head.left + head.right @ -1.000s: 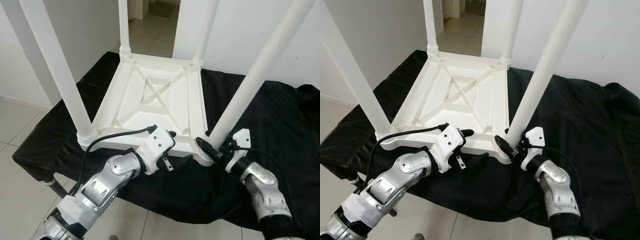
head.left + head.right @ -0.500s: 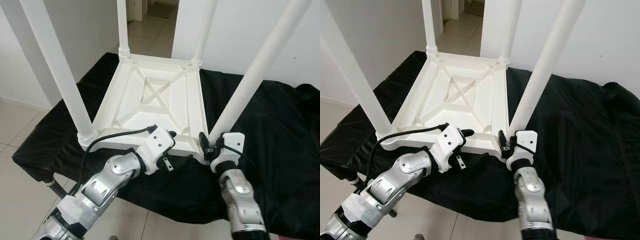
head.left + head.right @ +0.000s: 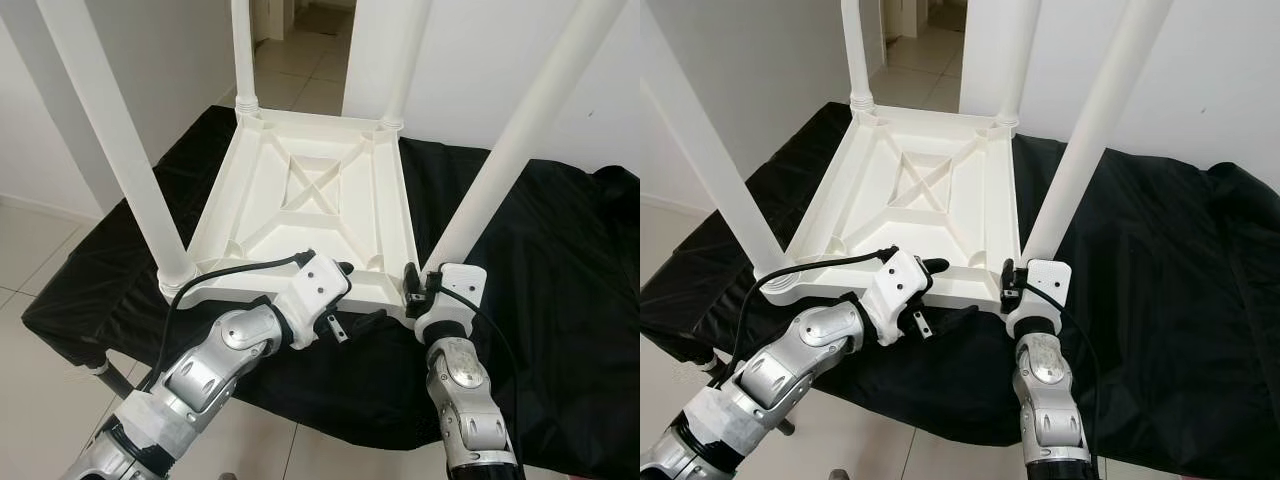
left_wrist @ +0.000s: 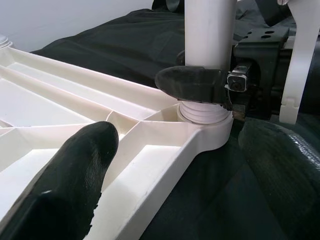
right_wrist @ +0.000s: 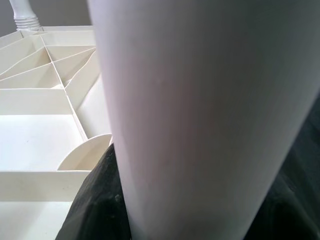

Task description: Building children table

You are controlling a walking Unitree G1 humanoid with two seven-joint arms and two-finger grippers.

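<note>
since a second ago the right gripper (image 3: 418, 287) has been swung upright, and it is clamped round the near right leg (image 3: 500, 160) at its base. the left gripper (image 3: 352, 297), fingers spread, straddles the near rim of the upturned table (image 3: 300, 200) on the black cloth (image 3: 560, 260).

A low bench draped in crumpled black cloth (image 3: 560, 260) fills the frame's middle, standing on pale tiled floor (image 3: 40, 390). An upturned white plastic children's table (image 3: 310, 200) lies on it, left of centre.
</note>
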